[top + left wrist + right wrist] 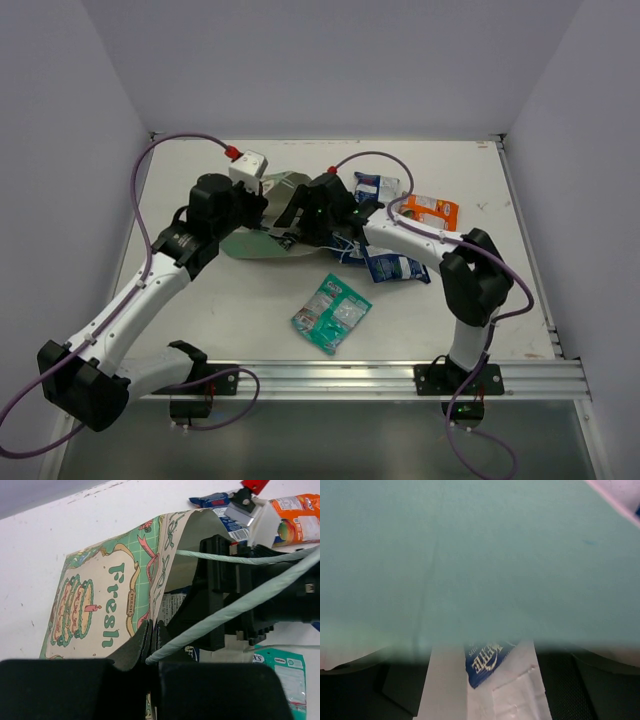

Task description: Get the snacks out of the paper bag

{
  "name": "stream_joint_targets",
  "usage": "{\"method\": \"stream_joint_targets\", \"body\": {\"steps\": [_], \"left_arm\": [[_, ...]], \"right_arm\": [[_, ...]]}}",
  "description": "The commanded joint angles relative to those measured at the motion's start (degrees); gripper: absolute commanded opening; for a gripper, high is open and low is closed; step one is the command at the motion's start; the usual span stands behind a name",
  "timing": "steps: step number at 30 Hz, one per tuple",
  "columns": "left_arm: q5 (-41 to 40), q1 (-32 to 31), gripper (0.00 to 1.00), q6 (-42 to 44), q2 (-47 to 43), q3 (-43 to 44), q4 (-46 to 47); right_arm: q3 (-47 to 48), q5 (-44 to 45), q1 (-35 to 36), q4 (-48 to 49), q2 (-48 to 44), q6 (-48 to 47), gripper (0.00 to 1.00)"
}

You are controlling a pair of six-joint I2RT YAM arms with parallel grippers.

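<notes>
The green paper bag (250, 243) lies on its side at mid-table, its printed face (100, 605) up and its mouth toward the right arm. My left gripper (152, 630) is shut on the bag's mouth edge, beside a loop handle (225, 612). My right gripper (485, 685) reaches inside the bag, jaws apart, with a blue-and-white packet (490, 662) lying between its fingers (600, 685). Its tips are hidden in the top view. Outside lie a teal packet (332, 313), an orange packet (432, 211) and blue-and-white packets (378, 186) (395, 267).
The right arm's black wrist (235, 590) fills the bag's mouth. The green paper (470, 555) hangs close over the right wrist camera. Grey walls close in the table on three sides. A metal rail (360, 378) runs along the near edge.
</notes>
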Motion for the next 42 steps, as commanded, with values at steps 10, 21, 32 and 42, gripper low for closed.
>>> {"method": "stream_joint_targets", "body": {"steps": [10, 21, 32, 42], "left_arm": [[5.18, -0.48, 0.0, -3.69, -1.39, 2.61, 4.62], [-6.07, -0.4, 0.0, -0.61, -1.56, 2.16, -0.65], [-14.69, 1.36, 0.0, -1.13, 3.09, 9.72, -7.5], [-5.29, 11.56, 0.0, -5.09, 4.5, 12.01, -9.53]], "right_arm": [[2.83, -0.17, 0.2, 9.31, 4.79, -1.45, 0.36], [5.54, 3.87, 0.03, 9.67, -7.58, -17.1, 0.0], [16.19, -6.64, -6.91, -3.77, -21.91, -32.13, 0.0], [18.39, -15.82, -30.51, -12.22, -32.04, -38.37, 0.0]]}}
